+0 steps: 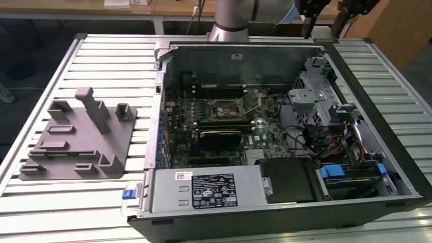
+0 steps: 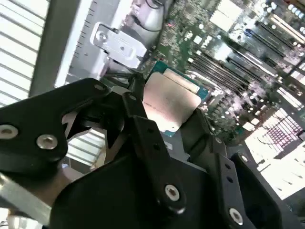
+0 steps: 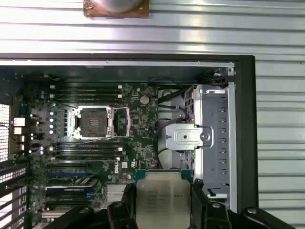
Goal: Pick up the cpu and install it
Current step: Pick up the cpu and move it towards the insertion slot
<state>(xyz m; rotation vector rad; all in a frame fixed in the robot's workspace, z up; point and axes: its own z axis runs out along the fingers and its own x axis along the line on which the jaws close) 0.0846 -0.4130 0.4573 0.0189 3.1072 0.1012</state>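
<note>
Fingers [image 2: 143, 129] of the gripper [image 2: 167, 112] pinch the cpu [image 2: 169, 102] by opposite edges in the second wrist view. Its pale metal top faces the camera, with the motherboard [image 2: 238, 62] beyond.

First wrist view: cpu [image 3: 163, 195] clamped, well apart from the socket [image 3: 95, 121], whose frame is open.

Exterior view: gripper [image 1: 325, 23] hangs above the computer case [image 1: 236, 58] at its far rim. Grey fixture [image 1: 78, 136] beside the case, at the exterior view's left.

The exterior view looks steeply down from the near side over the tabletop [image 1: 101, 55] and open computer case [image 1: 270, 223]. The first wrist view faces straight down from high above; the second wrist view slants in closer, past the end effector [image 2: 169, 107] — all three share the motherboard [image 1: 266, 129].
</note>
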